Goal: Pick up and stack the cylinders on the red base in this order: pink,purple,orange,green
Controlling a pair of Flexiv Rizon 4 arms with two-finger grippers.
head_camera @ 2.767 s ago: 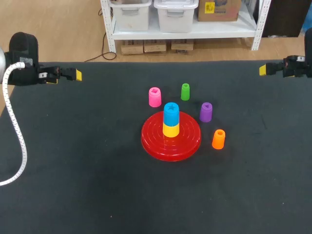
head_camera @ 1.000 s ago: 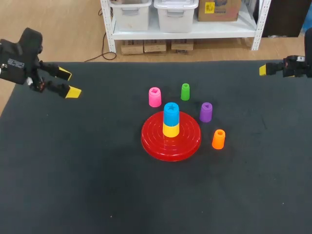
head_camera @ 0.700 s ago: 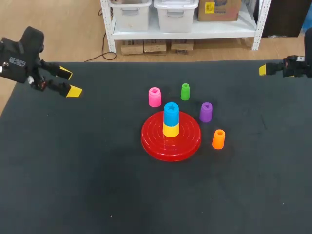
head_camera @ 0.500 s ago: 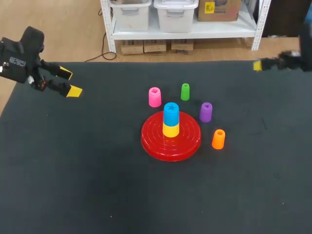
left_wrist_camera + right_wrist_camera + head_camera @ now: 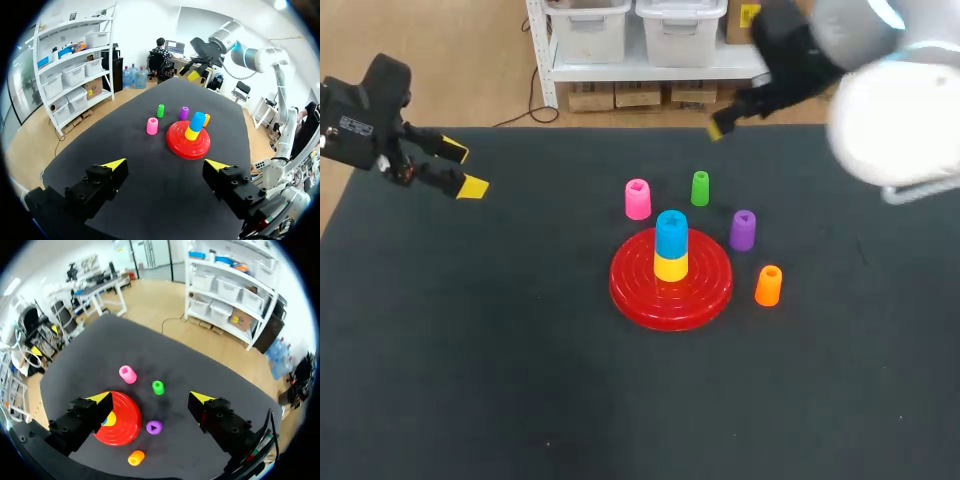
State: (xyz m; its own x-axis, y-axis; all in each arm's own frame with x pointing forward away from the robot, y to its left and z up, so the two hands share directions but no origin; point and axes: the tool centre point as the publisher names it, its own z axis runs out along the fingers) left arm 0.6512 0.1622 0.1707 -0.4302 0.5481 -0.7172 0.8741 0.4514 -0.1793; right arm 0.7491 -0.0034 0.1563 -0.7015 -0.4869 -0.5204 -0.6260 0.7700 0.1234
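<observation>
- Head view: pink cylinder (image 5: 637, 198) standing upright just behind the red base (image 5: 705, 292), long axis vertical, hollow end up. Left gripper (image 5: 463, 170) well away near the table's edge, fingers apart. Right gripper (image 5: 717, 128) blurred, but probably the nearer one.
- Left wrist view: left gripper (image 5: 165, 164) spread wide, holding nothing, pink cylinder (image 5: 152, 126) far ahead, beside the base.
- Right wrist view: right gripper (image 5: 151, 398) spread too and empty, looking down on the pink cylinder (image 5: 127, 374), hollow end facing up at it.
</observation>
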